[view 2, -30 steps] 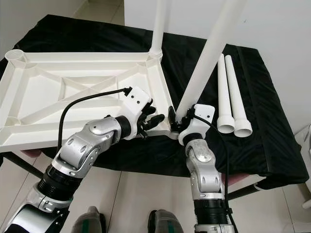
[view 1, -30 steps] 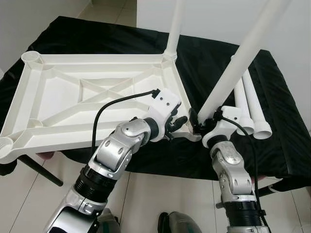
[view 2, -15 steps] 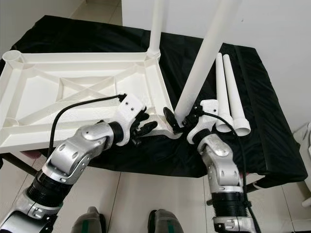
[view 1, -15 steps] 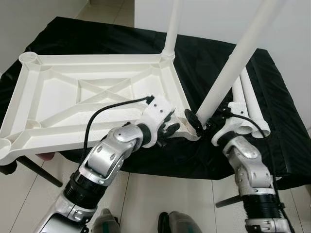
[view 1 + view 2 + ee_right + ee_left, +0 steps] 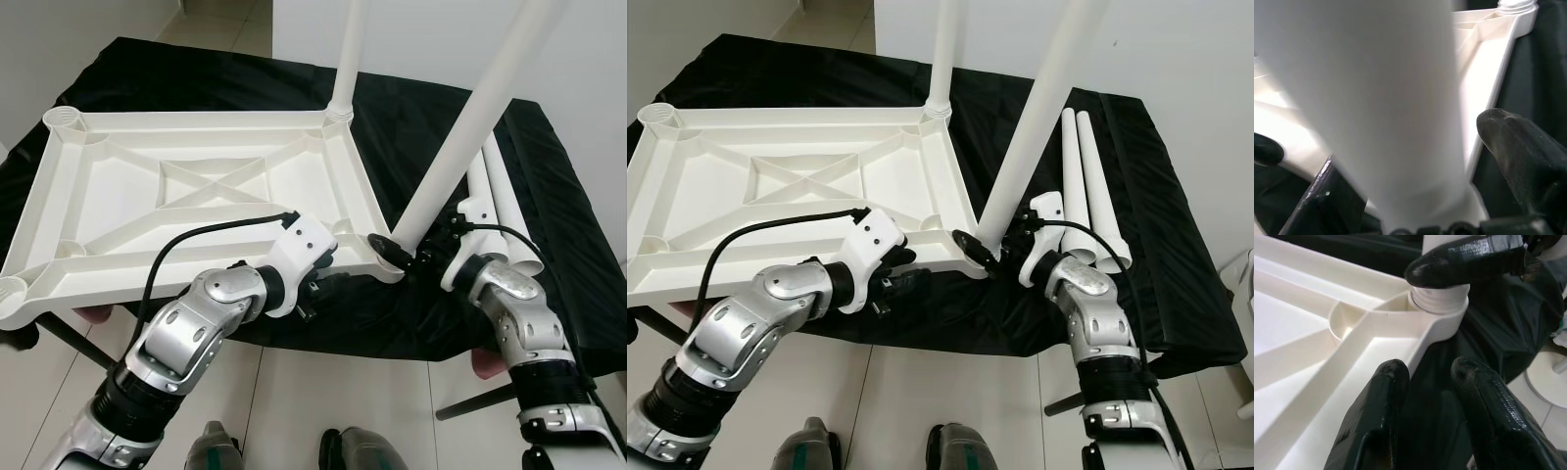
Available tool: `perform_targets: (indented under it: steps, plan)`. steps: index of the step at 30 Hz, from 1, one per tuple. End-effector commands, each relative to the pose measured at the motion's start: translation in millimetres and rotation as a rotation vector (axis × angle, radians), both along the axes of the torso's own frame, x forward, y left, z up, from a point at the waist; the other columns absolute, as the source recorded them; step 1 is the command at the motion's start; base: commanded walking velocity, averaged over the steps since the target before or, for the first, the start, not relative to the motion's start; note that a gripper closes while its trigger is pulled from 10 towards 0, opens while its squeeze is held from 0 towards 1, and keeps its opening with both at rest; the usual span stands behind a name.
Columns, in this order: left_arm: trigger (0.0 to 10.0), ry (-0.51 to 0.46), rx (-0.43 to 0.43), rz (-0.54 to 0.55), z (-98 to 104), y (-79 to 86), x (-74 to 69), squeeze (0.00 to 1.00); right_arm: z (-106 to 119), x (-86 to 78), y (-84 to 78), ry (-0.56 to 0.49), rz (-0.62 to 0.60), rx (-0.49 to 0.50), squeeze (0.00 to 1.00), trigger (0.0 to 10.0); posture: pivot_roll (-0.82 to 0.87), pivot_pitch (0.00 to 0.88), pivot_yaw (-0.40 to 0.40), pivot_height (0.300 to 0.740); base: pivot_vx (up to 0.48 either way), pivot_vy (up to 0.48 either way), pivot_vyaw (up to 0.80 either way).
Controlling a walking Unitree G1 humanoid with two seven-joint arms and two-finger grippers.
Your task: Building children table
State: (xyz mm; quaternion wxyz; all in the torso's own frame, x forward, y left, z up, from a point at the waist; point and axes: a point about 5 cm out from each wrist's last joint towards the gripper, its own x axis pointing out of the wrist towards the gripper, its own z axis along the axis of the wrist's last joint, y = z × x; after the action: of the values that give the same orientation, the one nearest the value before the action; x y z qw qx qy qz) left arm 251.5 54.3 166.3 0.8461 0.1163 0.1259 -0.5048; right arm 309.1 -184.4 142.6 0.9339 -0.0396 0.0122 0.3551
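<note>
The tabletop (image 5: pixel 196 196) lies upside down on the black-draped worktop (image 5: pixel 549 196), ribs up, so the corner sockets face the ceiling where legs can go in from above. One leg (image 5: pixel 348 54) already stands in the far right socket. The action is at the near right corner (image 5: pixel 387 262), which lies just inside the worktop edge within reach of both arms.

The right gripper (image 5: pixel 416 250) holds a second leg (image 5: pixel 470 127) low down, fingers (image 5: pixel 1513 142) on either side of the tube just above its threaded end. A grip that close to the socket gives control over the tip. The leg leans away to the right, its base seated in or on the socket; I can't tell how deep. In the left wrist view the thread sits at the socket's mouth, so it looks started, not yet home.

The left gripper (image 5: pixel 323 291) sits at the tabletop's near rim beside that corner, its fingers (image 5: pixel 1376 416) spread a little with the rim edge just ahead of them, not clamped on anything I can see. Probably it's there to steady the top against the twist.

Two spare legs (image 5: pixel 509 211) lie side by side on the worktop to the right, close at hand for the remaining sockets.
</note>
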Motion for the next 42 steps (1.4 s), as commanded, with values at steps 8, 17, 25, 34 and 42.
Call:
perform_targets:
  steps: [8,17,25,34,42]
  plan:
    - [10.0,0.02,-0.027,-0.003,-0.1,-5.2,-3.7,0.0,1.0,5.0,-3.7,-0.016,0.024,0.022,0.0,0.0,-0.04,0.027,-0.052,0.74,0.0,0.0,0.0]
    - [10.0,0.024,-0.029,0.0,0.3,-6.6,-4.9,0.0,1.5,2.1,2.2,-0.023,0.006,0.076,0.0,0.0,-0.03,0.032,-0.054,0.74,0.0,0.0,0.0]
    - [10.0,0.023,-0.033,0.007,1.0,-6.6,-4.0,0.0,1.3,-0.7,10.6,-0.041,-0.156,0.114,0.0,0.0,-0.04,0.038,-0.057,0.74,0.0,0.0,0.0]
    - [10.0,0.018,-0.037,0.013,2.9,-7.2,-1.1,0.0,-1.4,-14.8,31.4,-0.023,-0.513,0.233,0.0,0.0,-0.04,0.033,-0.062,0.74,0.0,0.0,0.0]
    - [10.0,0.016,-0.039,0.013,3.8,-7.6,-0.5,0.0,-9.4,-24.4,43.7,0.003,-0.581,0.245,0.0,0.0,-0.04,0.026,-0.062,0.74,0.0,0.0,0.0]
